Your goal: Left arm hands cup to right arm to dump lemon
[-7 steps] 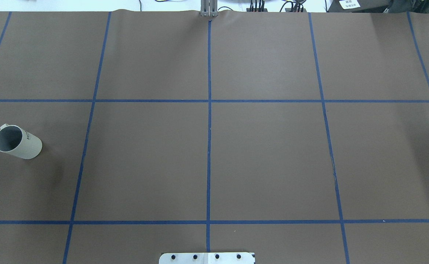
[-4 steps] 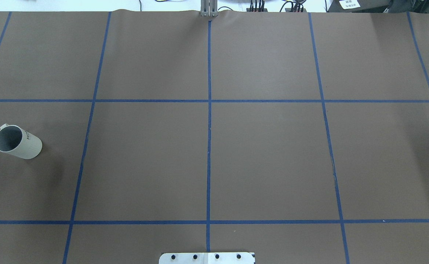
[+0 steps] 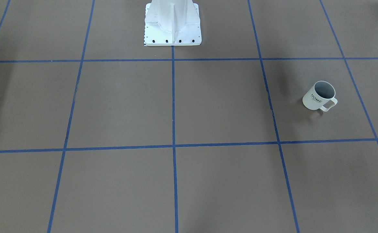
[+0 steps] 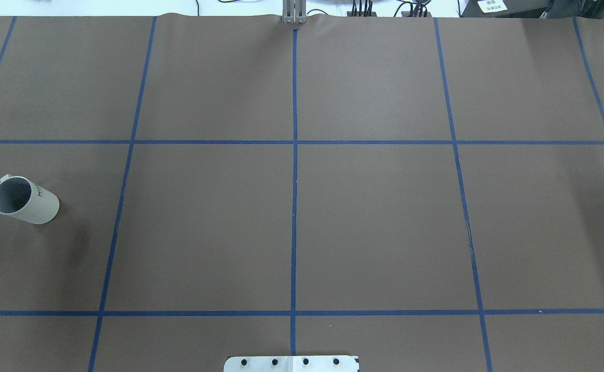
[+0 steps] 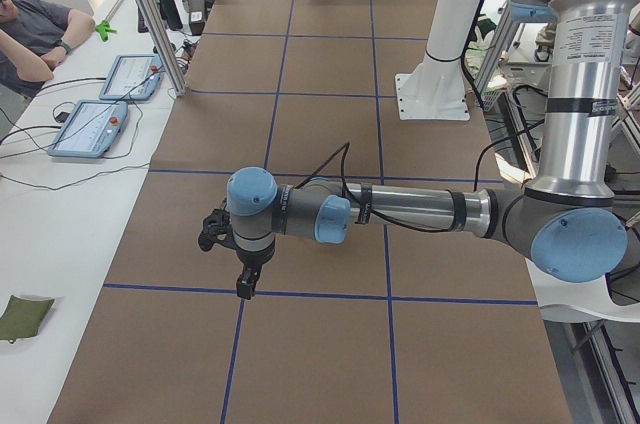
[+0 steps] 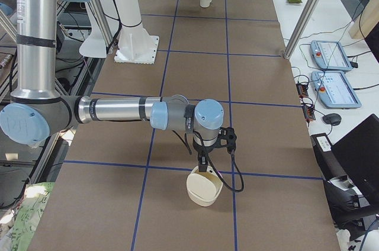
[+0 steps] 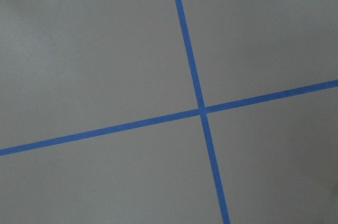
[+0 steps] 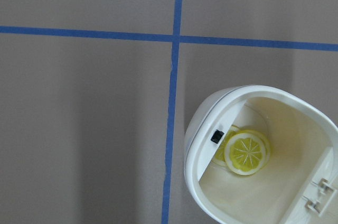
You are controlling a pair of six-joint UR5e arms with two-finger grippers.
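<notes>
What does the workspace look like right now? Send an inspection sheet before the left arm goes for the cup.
Surface: brown paper with a blue tape grid, lying flat.
Job's things: cup upright on the robot's left side, untouched, handle toward the operators; lemon lies in a white container under the right arm.
Clutter: nothing seen.
Grippers: left gripper hangs over a tape crossing, right gripper over the container; open or shut cannot be told.
Cables: black cable loops off the right wrist near the container; wires beyond the far edge.
Surroundings: operator and control tablets at the bench beyond the far edge.
</notes>
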